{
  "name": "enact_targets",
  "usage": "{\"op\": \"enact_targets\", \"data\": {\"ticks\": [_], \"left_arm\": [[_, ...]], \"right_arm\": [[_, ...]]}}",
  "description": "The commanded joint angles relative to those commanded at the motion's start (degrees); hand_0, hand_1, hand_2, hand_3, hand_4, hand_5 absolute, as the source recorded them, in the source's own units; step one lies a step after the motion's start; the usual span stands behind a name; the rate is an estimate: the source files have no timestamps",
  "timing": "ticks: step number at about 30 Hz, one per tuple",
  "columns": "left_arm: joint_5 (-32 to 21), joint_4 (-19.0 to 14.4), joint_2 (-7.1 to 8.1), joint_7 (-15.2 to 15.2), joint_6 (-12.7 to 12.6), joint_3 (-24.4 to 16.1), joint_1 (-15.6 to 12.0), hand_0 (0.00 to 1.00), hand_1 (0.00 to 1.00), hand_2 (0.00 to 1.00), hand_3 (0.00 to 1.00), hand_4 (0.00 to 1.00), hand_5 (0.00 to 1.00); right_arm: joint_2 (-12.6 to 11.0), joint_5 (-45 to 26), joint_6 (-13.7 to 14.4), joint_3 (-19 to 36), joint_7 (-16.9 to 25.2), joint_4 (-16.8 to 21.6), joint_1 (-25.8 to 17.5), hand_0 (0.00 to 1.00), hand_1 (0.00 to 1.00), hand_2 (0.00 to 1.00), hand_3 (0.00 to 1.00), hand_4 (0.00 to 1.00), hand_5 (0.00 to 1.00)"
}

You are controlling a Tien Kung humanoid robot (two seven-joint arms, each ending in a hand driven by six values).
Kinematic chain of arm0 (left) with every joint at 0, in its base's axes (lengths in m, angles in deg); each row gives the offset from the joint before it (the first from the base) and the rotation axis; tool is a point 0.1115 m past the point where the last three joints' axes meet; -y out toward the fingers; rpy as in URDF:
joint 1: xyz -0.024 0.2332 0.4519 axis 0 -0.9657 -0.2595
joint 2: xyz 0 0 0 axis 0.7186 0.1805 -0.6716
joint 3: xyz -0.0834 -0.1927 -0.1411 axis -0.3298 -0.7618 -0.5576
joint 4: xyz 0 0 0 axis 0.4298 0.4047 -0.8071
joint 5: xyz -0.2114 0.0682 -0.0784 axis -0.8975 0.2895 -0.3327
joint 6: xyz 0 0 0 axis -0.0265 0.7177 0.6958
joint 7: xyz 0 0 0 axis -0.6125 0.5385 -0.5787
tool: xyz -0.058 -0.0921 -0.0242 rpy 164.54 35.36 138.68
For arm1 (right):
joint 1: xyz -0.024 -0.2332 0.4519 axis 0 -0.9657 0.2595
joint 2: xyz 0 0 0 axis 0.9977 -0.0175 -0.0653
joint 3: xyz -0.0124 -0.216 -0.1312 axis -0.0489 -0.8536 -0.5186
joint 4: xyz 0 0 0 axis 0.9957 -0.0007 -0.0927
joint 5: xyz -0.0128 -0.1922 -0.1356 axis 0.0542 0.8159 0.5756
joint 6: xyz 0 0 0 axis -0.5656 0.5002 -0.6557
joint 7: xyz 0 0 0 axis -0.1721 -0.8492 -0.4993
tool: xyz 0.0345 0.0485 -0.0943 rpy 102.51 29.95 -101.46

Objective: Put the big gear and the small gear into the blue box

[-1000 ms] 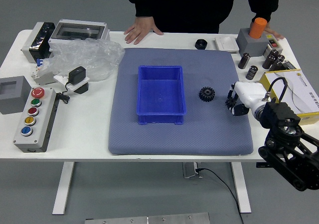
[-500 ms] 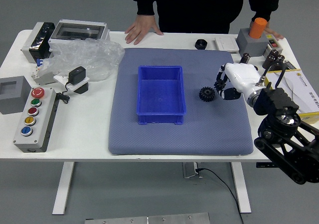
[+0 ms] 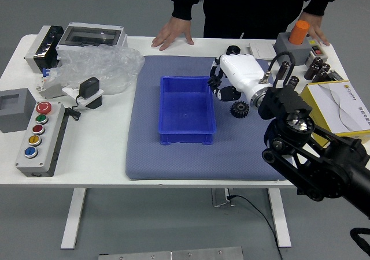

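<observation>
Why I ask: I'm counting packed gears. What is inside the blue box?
Inside the blue box, the visible floor is bare. The right hand and the dark gear it holds cover part of the right rim; what they hide cannot be seen.

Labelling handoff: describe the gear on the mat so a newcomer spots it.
On the white table, find the blue-grey mat with the blue box. Just right of the box, a black toothed gear lies flat. Unlike the smaller gear gripped in the robot's right hand, it rests on the mat.
</observation>
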Motion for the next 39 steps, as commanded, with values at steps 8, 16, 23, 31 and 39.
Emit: {"op": "enact_targets", "data": {"ticks": [8,16,23,31,39], "left_arm": [[0.41,0.0,-0.11,0.07,0.09,-0.07,0.03,0.843,0.808,0.818,0.854,0.704,0.278],[0.36,0.0,0.01,0.08,0.07,0.01,0.07,0.842,0.808,0.817,0.853,0.704,0.278],[0.26,0.0,-0.05,0.05,0.05,0.04,0.16,0.842,0.808,0.816,0.854,0.704,0.278],[0.04,0.0,-0.03,0.02,0.0,0.19,0.18,0.842,0.808,0.815,0.854,0.704,0.279],[-0.22,0.0,0.09,-0.01,-0.05,0.27,0.35,0.842,0.808,0.814,0.853,0.703,0.279]], "right_arm": [[4.81,-0.35,-0.51,-1.33,0.04,-2.53,0.96,0.661,0.524,0.52,0.58,0.687,0.097],[6.52,-3.25,-4.57,-0.98,-1.24,-4.51,1.24,0.624,0.567,0.668,0.734,0.756,0.37],[6.72,-4.03,-6.34,-0.38,-1.59,-4.95,1.44,0.677,0.623,0.734,0.851,0.834,0.431],[5.87,-3.99,-6.56,1.0,-1.66,-4.18,1.82,0.685,0.631,0.742,0.865,0.848,0.443],[0.69,-5.1,-6.99,3.21,-1.23,-4.8,2.54,0.682,0.618,0.724,0.827,0.845,0.446]]}}
